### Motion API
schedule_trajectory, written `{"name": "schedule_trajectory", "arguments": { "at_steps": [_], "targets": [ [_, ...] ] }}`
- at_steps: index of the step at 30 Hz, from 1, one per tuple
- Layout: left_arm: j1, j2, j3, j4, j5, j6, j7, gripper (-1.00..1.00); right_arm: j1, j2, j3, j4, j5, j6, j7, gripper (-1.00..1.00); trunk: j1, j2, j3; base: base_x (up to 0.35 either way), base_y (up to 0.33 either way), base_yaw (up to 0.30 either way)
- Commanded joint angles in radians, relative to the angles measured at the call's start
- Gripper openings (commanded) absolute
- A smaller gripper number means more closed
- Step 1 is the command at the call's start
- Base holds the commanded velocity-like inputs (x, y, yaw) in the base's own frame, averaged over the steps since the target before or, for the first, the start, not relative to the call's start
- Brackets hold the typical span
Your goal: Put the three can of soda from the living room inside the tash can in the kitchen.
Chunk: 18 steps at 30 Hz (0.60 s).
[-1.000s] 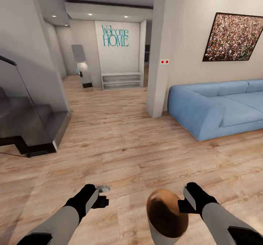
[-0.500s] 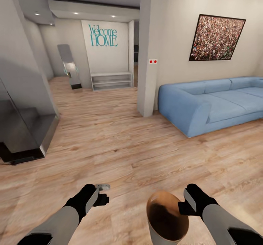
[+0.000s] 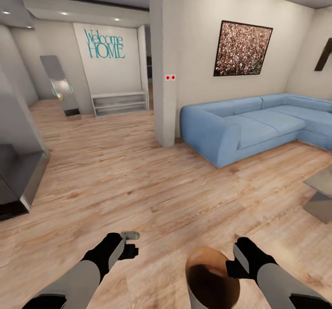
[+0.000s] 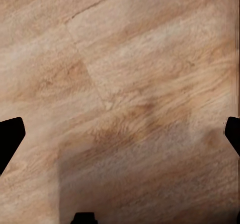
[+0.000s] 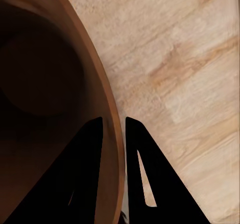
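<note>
**Brown bin carried over a wood floor beside a blue sofa**

We hold the small round tapered bin with the glossy brown inside (image 3: 213,279) in our right gripper (image 3: 236,265), low at the right of the head view. In the right wrist view the two black fingers (image 5: 87,174) straddle the bin's brown rim (image 5: 107,108), one inside the wall and one outside, pinching it. The inside of the bin looks dark; we cannot tell whether anything lies in it.

Our left gripper (image 3: 130,243) hangs over the pale wood plank floor (image 3: 138,184). In the left wrist view its black fingertips (image 4: 10,139) sit far apart at opposite borders, spread wide with only floorboards between them.

Ahead, a long light-blue fabric sofa (image 3: 244,127) stands against the cream wall, under a dark-framed speckled picture (image 3: 243,48). A square white column (image 3: 163,64) rises just beside the sofa's near end. Further back, a white wall carries teal "Welcome HOME" lettering (image 3: 104,44) above a low grey shelf unit (image 3: 121,103), with a tall leaning mirror (image 3: 60,85) near it.
</note>
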<state>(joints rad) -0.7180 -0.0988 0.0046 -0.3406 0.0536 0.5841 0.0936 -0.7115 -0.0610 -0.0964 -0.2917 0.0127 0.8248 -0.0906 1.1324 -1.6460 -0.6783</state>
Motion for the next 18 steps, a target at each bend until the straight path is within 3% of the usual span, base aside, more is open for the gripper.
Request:
{"name": "schedule_trajectory", "arguments": {
  "at_steps": [1,18],
  "targets": [
    [0.0,0.0,0.0,0.0,0.0,-0.002,0.0,1.0,0.0,0.0,-0.003,-0.001,-0.013,-0.001,0.003,-1.0,0.0,0.0,0.0,0.0,0.0,-0.286],
    [0.0,-0.003,0.0,0.001,-0.001,-0.021,0.0,1.0,0.003,-0.003,-0.002,0.005,-0.015,0.002,0.003,-1.0,0.0,0.0,0.0,0.0,0.0,-0.286]
  ]
}}
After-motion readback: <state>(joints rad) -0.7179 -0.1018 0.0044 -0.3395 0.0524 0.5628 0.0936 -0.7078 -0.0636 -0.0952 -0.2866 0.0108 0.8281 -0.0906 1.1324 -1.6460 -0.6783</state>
